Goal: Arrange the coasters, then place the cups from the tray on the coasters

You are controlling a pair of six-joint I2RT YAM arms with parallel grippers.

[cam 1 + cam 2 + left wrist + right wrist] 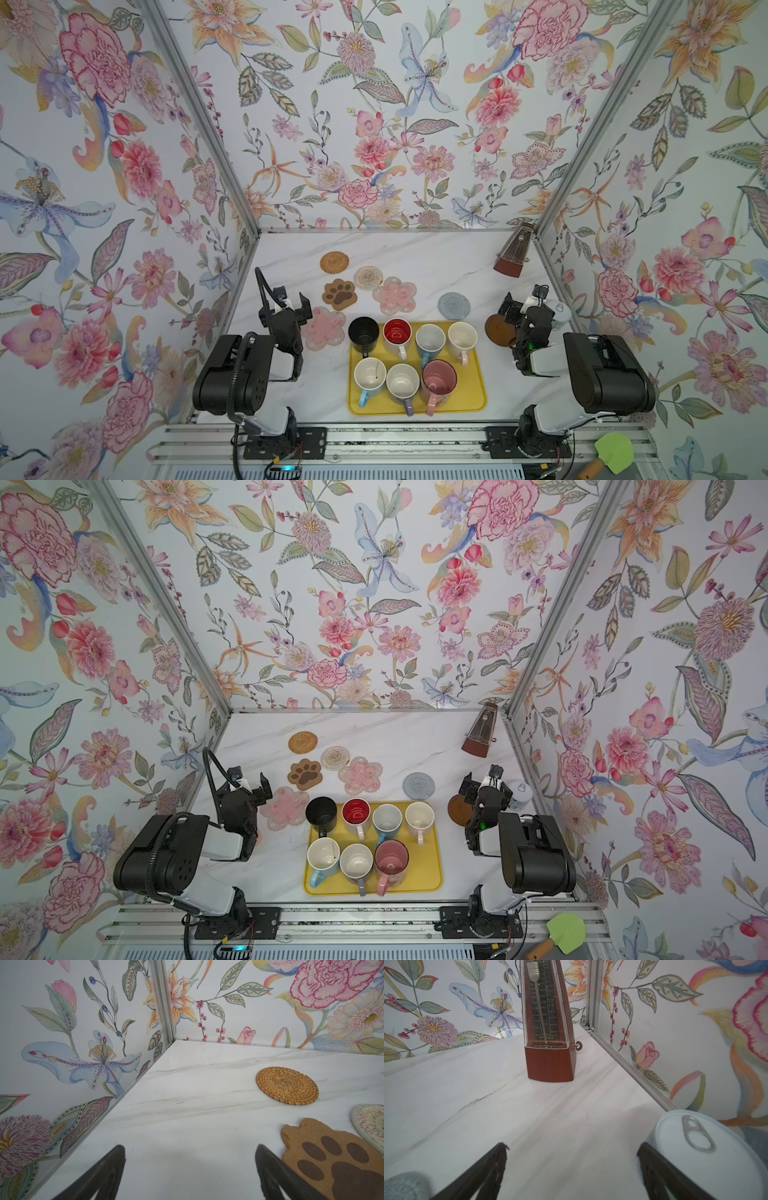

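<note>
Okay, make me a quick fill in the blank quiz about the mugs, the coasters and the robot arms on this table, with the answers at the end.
1. The yellow tray holds ___ mugs.
2. Beside the black mug, the white mug is ___ inside.
3. The brown coaster with dark toe pads is shaped like a ___.
4. The left gripper and the right gripper hold nothing, and their jaws stand ___.

Answers: seven; red; paw; open.
</note>
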